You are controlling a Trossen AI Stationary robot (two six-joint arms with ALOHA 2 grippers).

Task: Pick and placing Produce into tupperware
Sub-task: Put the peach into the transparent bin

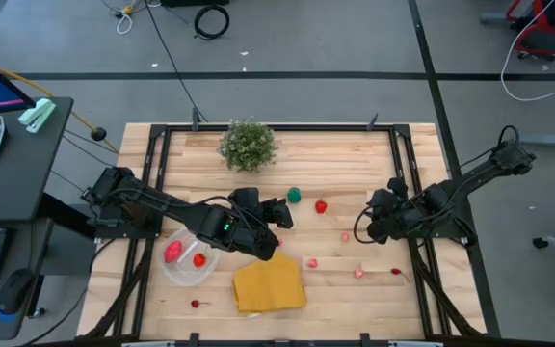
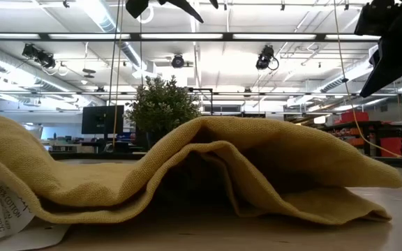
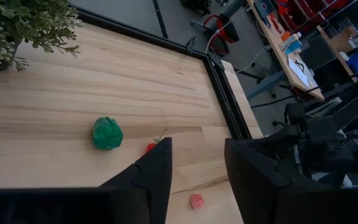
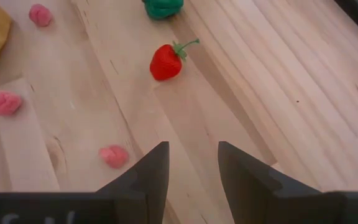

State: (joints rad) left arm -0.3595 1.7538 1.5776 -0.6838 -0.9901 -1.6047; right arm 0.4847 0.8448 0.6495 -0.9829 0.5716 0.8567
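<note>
Tupperware (image 1: 187, 262) sits at 8 o'clock on the table, two red pieces inside; loose produce lies mid-table. I'd steer the left gripper (image 1: 279, 214) toward the green piece (image 1: 295, 195) at its 1 o'clock and straddle it squarely before closing. Its fingers are parted, empty, touching nothing. Right gripper (image 1: 373, 225) waits at 3 o'clock, also parted, empty.

Two red and pink produce pieces (image 1: 173, 253) are sitting inside the tupperware (image 1: 189, 273), just beside the yellow cloth (image 1: 269, 285). The left gripper (image 1: 279, 214) is hovering near the green piece (image 1: 294, 195) and strawberry (image 1: 321, 205); the right gripper (image 1: 374, 218) is waiting over the desk's (image 1: 355, 154) right side.
</note>
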